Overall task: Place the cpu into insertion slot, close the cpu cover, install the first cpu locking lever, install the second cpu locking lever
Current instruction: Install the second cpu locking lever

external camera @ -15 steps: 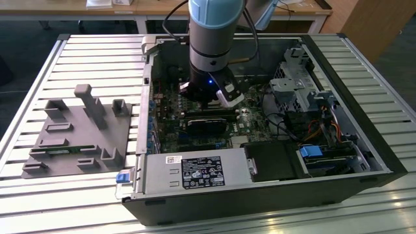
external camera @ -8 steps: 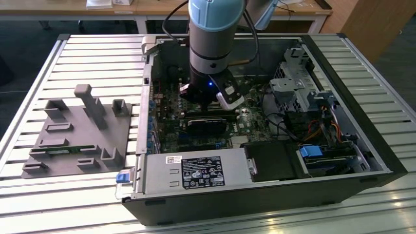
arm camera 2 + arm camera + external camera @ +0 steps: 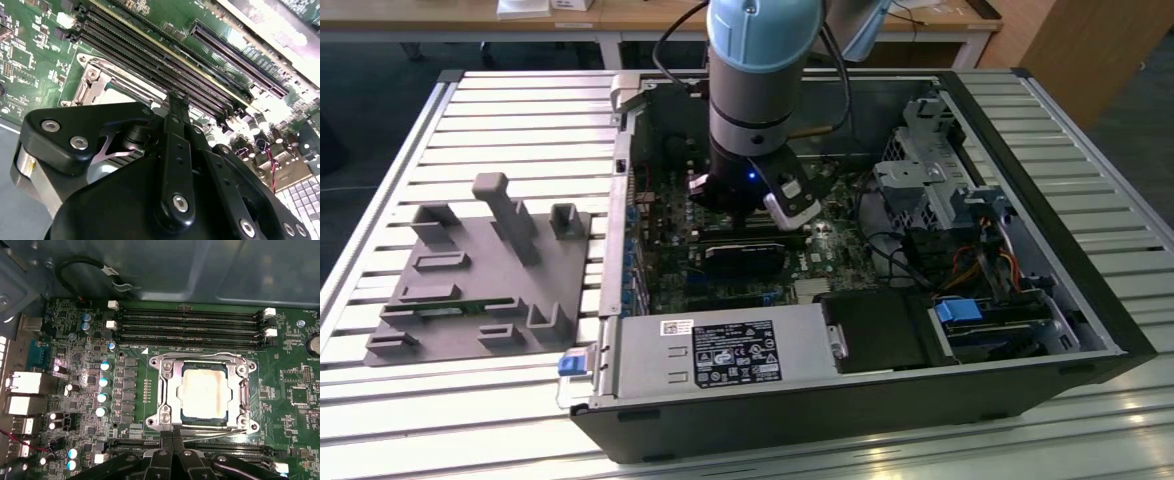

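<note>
In the first wrist view the cpu (image 3: pixel 202 390) lies flat in the insertion slot (image 3: pixel 182 415), its pale metal top showing through the window of the cpu cover (image 3: pixel 167 390). The silver cover is down over it. One thin wire locking lever (image 3: pixel 200 356) runs along the side by the memory slots, a second (image 3: pixel 215 430) along the opposite side. My gripper (image 3: pixel 172 437) is shut, its tips at the end of that second lever at the socket's edge. The second wrist view shows a black finger (image 3: pixel 177 115) just above the cover (image 3: pixel 95 85). In the exterior view the gripper (image 3: pixel 744 215) is low inside the case.
The open computer case (image 3: pixel 1067 200) stands on a slatted table, its walls around the motherboard (image 3: pixel 667 270). A black block (image 3: pixel 744 262) sits just beside the gripper. Cables and a drive cage (image 3: pixel 921 180) are on the exterior view's right. A grey fixture (image 3: pixel 480 270) lies outside the case.
</note>
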`<state>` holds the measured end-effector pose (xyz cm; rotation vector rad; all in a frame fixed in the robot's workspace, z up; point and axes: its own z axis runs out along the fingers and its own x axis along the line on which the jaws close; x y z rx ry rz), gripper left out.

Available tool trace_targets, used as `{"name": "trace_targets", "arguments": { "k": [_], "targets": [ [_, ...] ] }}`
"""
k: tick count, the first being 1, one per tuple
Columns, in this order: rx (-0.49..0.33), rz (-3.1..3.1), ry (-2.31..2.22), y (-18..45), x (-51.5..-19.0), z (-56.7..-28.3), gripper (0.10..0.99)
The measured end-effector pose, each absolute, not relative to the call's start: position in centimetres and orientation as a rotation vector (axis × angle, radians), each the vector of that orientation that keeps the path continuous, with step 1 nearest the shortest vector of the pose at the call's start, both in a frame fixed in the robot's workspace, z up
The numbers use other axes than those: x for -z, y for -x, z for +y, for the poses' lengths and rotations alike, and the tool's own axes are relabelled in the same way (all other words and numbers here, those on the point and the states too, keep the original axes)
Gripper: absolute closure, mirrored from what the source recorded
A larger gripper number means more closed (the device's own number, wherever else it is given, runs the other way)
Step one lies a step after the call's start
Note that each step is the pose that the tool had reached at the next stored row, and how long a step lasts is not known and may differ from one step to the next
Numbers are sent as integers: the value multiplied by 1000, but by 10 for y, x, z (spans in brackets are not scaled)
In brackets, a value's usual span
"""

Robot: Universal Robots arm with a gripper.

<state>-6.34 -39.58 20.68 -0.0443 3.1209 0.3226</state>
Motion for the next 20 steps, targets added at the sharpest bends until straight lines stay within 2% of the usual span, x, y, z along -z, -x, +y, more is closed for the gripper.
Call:
{"name": "trace_targets", "arguments": {
  "k": [20],
  "targets": [
    [-384, 3113, 44, 73, -198, -399, 980]
  ]
}}
